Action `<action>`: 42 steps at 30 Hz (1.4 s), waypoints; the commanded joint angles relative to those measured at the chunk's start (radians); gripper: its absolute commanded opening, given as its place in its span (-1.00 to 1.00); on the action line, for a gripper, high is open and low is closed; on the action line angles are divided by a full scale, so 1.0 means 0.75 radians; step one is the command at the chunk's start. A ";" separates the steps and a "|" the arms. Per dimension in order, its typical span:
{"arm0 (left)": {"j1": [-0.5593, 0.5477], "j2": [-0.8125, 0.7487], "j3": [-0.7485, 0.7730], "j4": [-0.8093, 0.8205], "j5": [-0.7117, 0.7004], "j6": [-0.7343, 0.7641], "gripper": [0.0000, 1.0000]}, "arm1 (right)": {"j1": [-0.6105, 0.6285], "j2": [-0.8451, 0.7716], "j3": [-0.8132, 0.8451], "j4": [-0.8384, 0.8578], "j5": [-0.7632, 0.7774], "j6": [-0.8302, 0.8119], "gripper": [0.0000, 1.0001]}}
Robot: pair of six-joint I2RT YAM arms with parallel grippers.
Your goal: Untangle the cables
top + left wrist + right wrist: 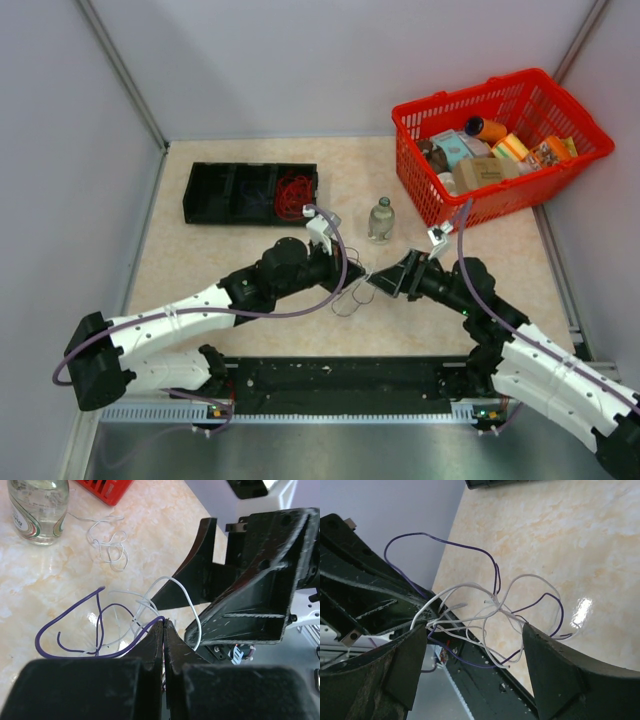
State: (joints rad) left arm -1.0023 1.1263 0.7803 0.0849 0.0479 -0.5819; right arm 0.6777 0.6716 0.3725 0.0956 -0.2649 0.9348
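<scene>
A tangle of purple and white cables (350, 296) hangs at the middle of the worktop (200, 260), between the two end effectors. From the pinch point it trails toward the near left, its long axis running that way, with one wide purple loop bowing out to the side and thin white loops crossing through it.

The left arm (190, 305) reaches from the near left corner toward the centre, forearm low and angled right. Its left end effector (163, 625) is closed, the fingertips pressed together on purple and white strands of the tangle.

The right arm (520, 345) comes in from the near right, wrist pointing left so the tools nearly meet. The right end effector (474, 630) stands wide open, its fingers (555, 672) either side of the white loops; whether any strand touches them is unclear.

A separate white cable (111, 545) lies loose on the worktop just beside a glass bottle (381, 220). A red cable (293, 193) sits bunched in the right compartment of a black tray (215, 212) at the far left.
</scene>
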 commanded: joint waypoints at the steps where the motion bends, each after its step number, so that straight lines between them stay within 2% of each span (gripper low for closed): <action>1: 0.001 -0.025 -0.003 0.071 0.024 -0.007 -1.00 | 0.000 -0.090 0.045 -0.070 0.083 -0.187 0.52; 4: 0.005 -0.013 0.003 0.022 0.004 -0.030 -1.00 | 0.000 -0.065 0.096 -0.208 0.152 -0.213 0.46; 7: 0.009 0.040 0.052 -0.161 -0.110 -0.105 -0.89 | 0.000 -0.094 0.127 -0.474 0.398 -0.156 0.41; 10: 0.017 0.122 0.072 -0.311 -0.198 -0.175 -0.89 | 0.000 -0.134 0.117 -0.571 0.484 -0.138 0.40; 14: 0.031 0.208 -0.038 -0.234 -0.225 -0.212 -0.93 | 0.000 -0.124 0.148 -0.626 0.464 -0.146 0.43; 16: 0.052 0.253 -0.093 -0.159 -0.160 -0.240 -0.90 | -0.002 -0.078 0.148 -0.600 0.413 -0.140 0.44; 19: 0.062 0.298 -0.091 -0.134 -0.099 -0.269 -0.63 | 0.000 0.039 0.152 -0.535 0.361 -0.138 0.47; 22: 0.062 0.286 -0.095 -0.132 -0.105 -0.284 -0.23 | -0.002 0.141 0.170 -0.494 0.318 -0.115 0.47; 24: 0.066 0.263 -0.085 -0.152 -0.119 -0.269 -0.06 | -0.006 0.184 0.225 -0.617 0.510 -0.117 0.48; 26: 0.070 0.243 -0.061 -0.205 -0.137 -0.239 0.07 | -0.077 0.223 0.256 -0.684 0.635 -0.154 0.52; 28: 0.070 0.214 -0.034 -0.246 -0.172 -0.198 0.17 | -0.226 0.297 0.274 -0.684 0.581 -0.211 0.52; 30: 0.070 0.178 -0.024 -0.262 -0.186 -0.163 0.24 | -0.337 0.397 0.311 -0.653 0.535 -0.281 0.51; 34: 0.070 0.092 -0.020 -0.279 -0.207 -0.142 0.28 | -0.351 0.528 0.307 -0.451 0.627 -0.385 0.44; 35: 0.070 0.067 -0.026 -0.281 -0.207 -0.140 0.28 | -0.351 0.563 0.295 -0.392 0.623 -0.397 0.37; 38: 0.070 0.002 -0.044 -0.287 -0.211 -0.132 0.28 | -0.351 0.687 0.283 -0.267 0.674 -0.369 0.25; 42: 0.070 -0.064 -0.079 -0.293 -0.215 -0.128 0.27 | -0.347 0.759 0.219 -0.063 0.748 -0.293 0.25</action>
State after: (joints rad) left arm -0.9516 1.1316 0.7258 -0.1429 -0.0959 -0.7002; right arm 0.4202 1.1976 0.5678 -0.1562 0.2192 0.6823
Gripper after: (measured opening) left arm 0.637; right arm 0.627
